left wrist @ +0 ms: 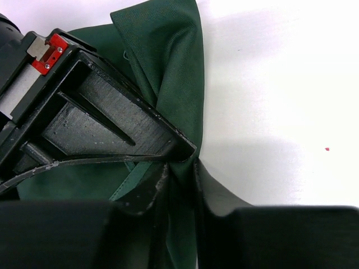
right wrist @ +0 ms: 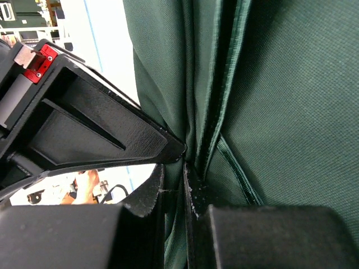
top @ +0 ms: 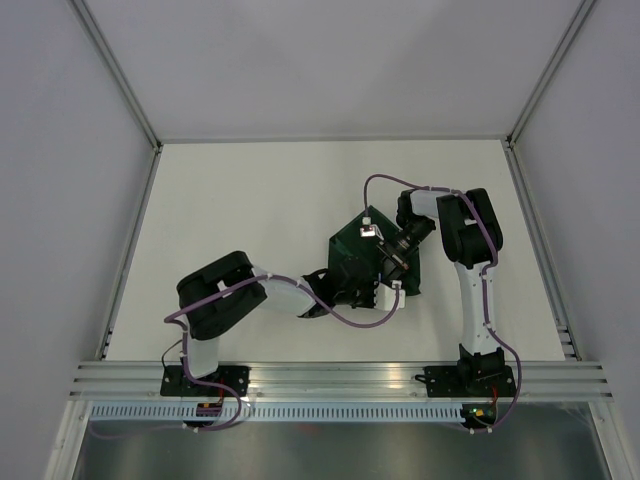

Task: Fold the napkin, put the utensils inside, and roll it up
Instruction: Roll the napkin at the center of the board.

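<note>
The dark green napkin [top: 352,248] lies bunched on the white table, with both grippers at its near side. My left gripper [top: 356,296] comes in from the left. In the left wrist view its jaws [left wrist: 180,182] pinch a fold of the napkin [left wrist: 176,67] between them. My right gripper [top: 394,266] reaches in from the right. In the right wrist view it [right wrist: 174,182] is shut on several gathered layers of the napkin [right wrist: 291,89], hem seams running beside the jaws. The utensils are out of view.
The white table [top: 240,200] is bounded by grey walls at the back and sides and by a metal rail [top: 330,378] along the near edge. Purple cables loop off both arms over the cloth.
</note>
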`<state>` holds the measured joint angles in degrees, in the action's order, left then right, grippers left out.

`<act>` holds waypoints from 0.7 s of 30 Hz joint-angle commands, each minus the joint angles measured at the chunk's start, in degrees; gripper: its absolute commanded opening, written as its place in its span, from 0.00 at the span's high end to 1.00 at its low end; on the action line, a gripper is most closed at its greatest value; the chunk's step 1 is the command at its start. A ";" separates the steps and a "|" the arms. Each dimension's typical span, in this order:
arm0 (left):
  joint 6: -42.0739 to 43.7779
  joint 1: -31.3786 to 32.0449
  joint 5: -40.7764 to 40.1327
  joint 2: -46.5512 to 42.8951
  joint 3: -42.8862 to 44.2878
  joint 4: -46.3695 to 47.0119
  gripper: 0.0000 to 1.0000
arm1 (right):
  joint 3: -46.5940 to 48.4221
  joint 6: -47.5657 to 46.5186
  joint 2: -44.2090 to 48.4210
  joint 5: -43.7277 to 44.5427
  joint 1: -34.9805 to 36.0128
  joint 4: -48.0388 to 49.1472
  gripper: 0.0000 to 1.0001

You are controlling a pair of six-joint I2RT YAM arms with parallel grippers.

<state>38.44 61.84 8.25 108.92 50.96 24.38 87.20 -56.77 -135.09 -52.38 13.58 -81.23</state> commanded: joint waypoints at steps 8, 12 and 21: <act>-7.49 -2.42 9.93 3.40 1.94 -9.70 0.98 | 0.08 -4.48 -1.24 5.89 -0.66 9.34 0.99; -11.88 -4.27 17.67 3.84 4.06 -13.39 0.98 | -0.10 -4.40 1.84 4.31 -1.28 9.60 0.86; -19.35 -8.49 28.03 4.72 6.78 -15.86 0.98 | -1.86 0.16 13.35 -0.34 -4.78 14.34 0.56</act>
<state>25.87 53.93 27.75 111.28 57.78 15.27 85.52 -56.77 -127.00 -51.22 11.16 -74.00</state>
